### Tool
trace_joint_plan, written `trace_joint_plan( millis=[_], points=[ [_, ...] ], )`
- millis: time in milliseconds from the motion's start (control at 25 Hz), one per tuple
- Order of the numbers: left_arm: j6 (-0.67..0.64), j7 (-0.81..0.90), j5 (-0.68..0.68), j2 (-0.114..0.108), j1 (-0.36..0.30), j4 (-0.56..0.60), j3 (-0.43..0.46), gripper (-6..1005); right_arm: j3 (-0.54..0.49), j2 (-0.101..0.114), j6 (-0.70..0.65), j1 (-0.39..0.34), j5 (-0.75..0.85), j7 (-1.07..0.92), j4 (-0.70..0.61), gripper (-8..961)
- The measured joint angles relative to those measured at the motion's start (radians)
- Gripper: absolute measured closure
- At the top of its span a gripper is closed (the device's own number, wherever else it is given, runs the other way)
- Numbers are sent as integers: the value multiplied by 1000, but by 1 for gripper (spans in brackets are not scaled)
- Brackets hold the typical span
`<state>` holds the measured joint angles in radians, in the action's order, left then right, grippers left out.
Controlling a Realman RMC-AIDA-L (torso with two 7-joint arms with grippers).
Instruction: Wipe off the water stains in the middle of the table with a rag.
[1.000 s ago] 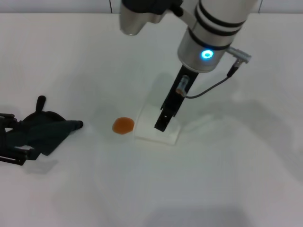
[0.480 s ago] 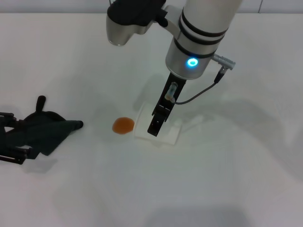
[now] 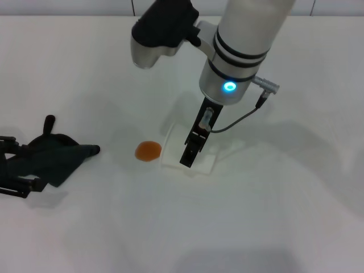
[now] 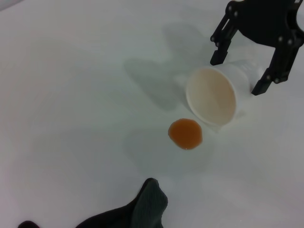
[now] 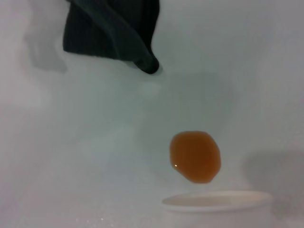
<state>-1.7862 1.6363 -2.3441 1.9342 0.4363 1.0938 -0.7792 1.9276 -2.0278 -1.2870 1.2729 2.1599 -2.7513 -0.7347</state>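
Observation:
The water stain (image 3: 148,151) is a small orange-brown blot on the white table (image 3: 256,227); it also shows in the left wrist view (image 4: 185,133) and the right wrist view (image 5: 195,156). The dark rag (image 3: 54,158) lies at the table's left edge under my left gripper (image 3: 20,166), well left of the stain. Its tip shows in the left wrist view (image 4: 142,211). My right gripper (image 3: 192,151) is open, its fingers (image 4: 219,45) straddling a white paper cup (image 3: 173,147) that lies on its side just right of the stain.
The cup's mouth (image 4: 211,102) faces the stain and almost touches it. The right arm's big white body (image 3: 244,45) hangs over the table's middle back. The rag also shows in the right wrist view (image 5: 111,26).
The right arm has moved down a little over the cup. The cup, stain, rag and left gripper have not moved.

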Motion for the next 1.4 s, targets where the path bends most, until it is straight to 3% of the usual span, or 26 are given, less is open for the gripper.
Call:
trace_joint_plan(
  millis=[360, 1400],
  points=[
    [13, 0, -1, 3, -1, 0, 0, 151, 143, 0, 101, -3, -60, 2, 12, 114],
    [21, 1, -14, 11, 0, 0, 0, 151, 214, 0, 188, -43, -152, 40, 51, 121]
  ],
)
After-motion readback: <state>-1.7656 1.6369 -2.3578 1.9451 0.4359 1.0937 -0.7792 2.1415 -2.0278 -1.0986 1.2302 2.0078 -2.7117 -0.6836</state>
